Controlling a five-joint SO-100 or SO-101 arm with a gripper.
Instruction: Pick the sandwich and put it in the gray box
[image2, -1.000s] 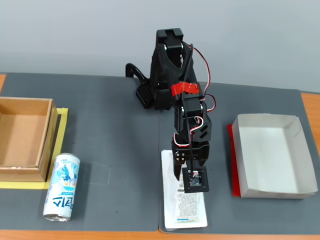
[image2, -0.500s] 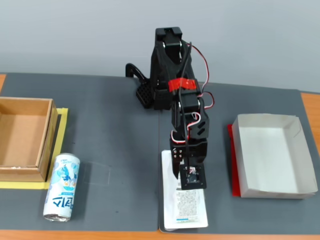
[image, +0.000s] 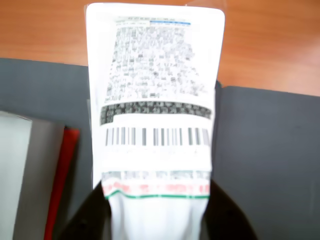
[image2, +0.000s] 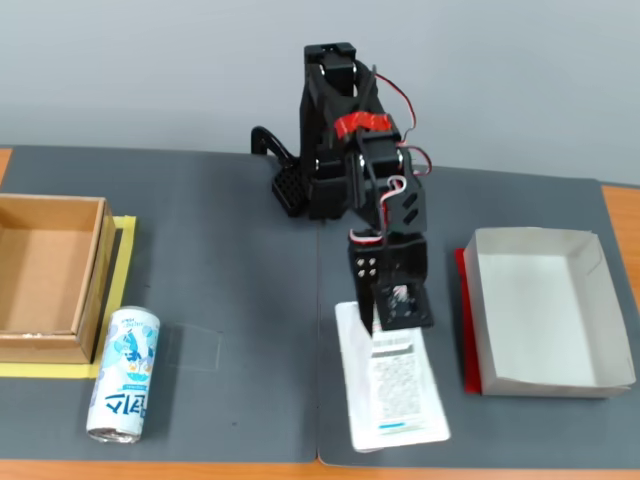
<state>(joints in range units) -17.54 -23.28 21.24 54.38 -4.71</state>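
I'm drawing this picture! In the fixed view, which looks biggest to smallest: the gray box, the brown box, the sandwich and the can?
1. The gray box looks biggest.
2. The brown box is cut off at the left edge, so it may really rival the gray one.
3. The sandwich, held by the tool.
4. The can looks smallest.

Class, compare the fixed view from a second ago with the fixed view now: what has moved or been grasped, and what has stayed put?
The gripper has closed on the sandwich and raised its near end; the pack now tilts and has shifted toward the gray box on the right of the fixed view. The arm has drawn up and back. The can, brown cardboard box and gray box have not moved.
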